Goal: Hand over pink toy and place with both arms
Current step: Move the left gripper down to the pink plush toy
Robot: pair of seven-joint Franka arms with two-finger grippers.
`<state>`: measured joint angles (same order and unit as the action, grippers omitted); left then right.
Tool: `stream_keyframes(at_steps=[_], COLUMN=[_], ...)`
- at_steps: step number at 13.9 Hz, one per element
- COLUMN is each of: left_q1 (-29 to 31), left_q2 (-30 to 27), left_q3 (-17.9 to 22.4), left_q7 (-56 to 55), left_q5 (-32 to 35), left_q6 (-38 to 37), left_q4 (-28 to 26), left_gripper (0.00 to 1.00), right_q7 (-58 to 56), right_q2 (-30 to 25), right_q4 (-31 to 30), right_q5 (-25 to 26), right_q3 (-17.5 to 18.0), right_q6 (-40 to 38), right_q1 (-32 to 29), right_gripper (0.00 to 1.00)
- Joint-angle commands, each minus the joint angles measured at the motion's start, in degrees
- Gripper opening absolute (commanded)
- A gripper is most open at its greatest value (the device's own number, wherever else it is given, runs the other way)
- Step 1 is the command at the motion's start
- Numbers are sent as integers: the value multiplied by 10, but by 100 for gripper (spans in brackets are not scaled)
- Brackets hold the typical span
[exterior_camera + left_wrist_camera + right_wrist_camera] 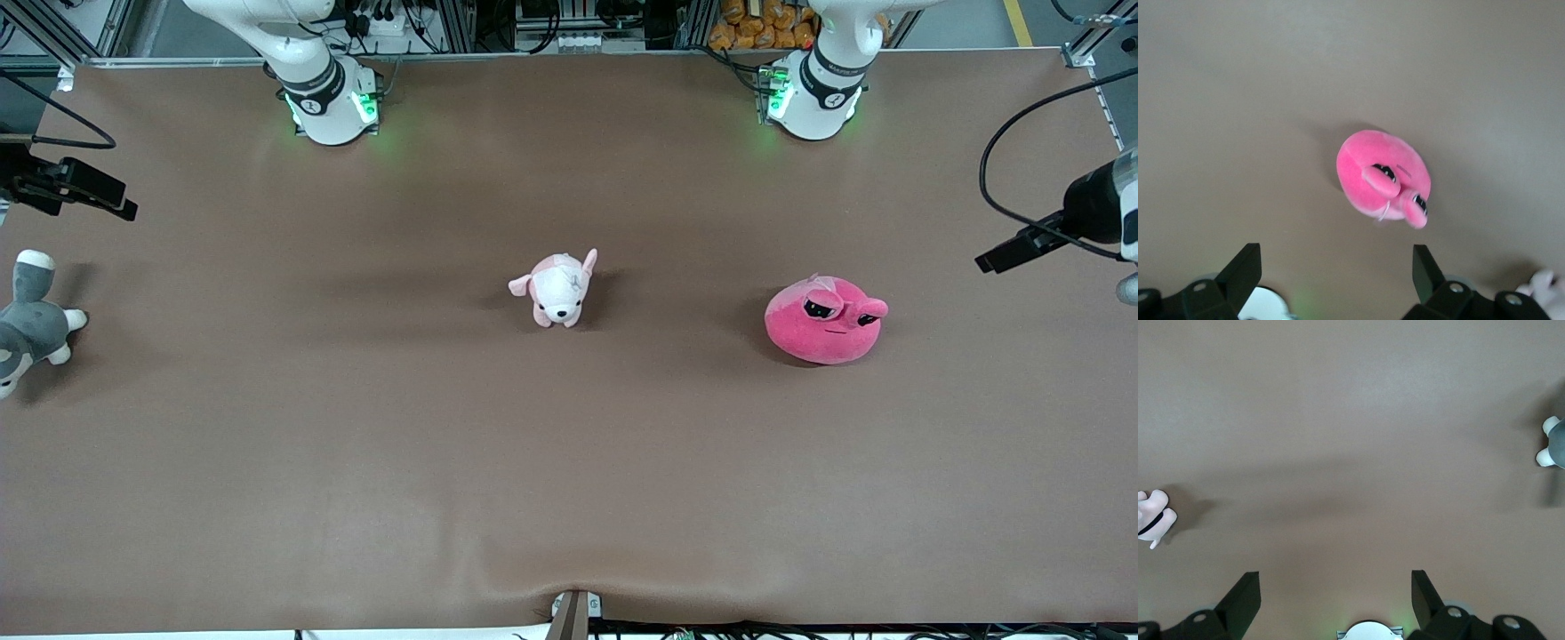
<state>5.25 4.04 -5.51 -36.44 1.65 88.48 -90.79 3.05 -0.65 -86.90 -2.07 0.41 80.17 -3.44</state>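
Round hot-pink plush toy [1382, 176]: seen on brown table covering [356, 444], below wide-spread, empty left gripper [1337, 263]. Right gripper [1336, 587]: spread wide, empty, held above bare covering between pale pink-and-white puppy plush [558, 289] and grey-and-white plush animal [31, 322].

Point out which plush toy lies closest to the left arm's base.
The hot-pink round toy with half-lidded eyes; the pale puppy sits mid-table, the grey animal at the right arm's end.
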Motion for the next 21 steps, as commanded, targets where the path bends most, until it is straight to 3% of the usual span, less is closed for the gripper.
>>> stream_keyframes(at_steps=[1, 5, 8, 10, 14, 21], left_q1=[3, 27, 44, 41, 42, 42], left_q2=[-8, -29, -52, -61, -43, 0], left_q3=[-5, -5, -5, -7, -20, -20], left_q7=[-154, -268, -323, -358, -406, -428], left_q5=[-9, -79, -148, -154, -223, -229], left_q6=[62, 167, 185, 218, 251, 288], left_q4=[-70, -180, -237, -276, -303, -316], left_gripper=[100, 100, 100, 100, 100, 100], right_q7=[5, -1, -1, -1, -1, 5], right_q2=[-5, -6, -5, -5, -3, -2], right_q4=[2, 3, 3, 3, 3, 3], right_q5=[-7, -6, -6, -6, -7, -7], right_q3=[6, 5, 6, 6, 6, 7], right_q6=[-6, -7, -15, -16, -15, -12], right_q1=[-10, -12, -11, -11, -10, -9], right_gripper=[100, 100, 100, 100, 100, 100])
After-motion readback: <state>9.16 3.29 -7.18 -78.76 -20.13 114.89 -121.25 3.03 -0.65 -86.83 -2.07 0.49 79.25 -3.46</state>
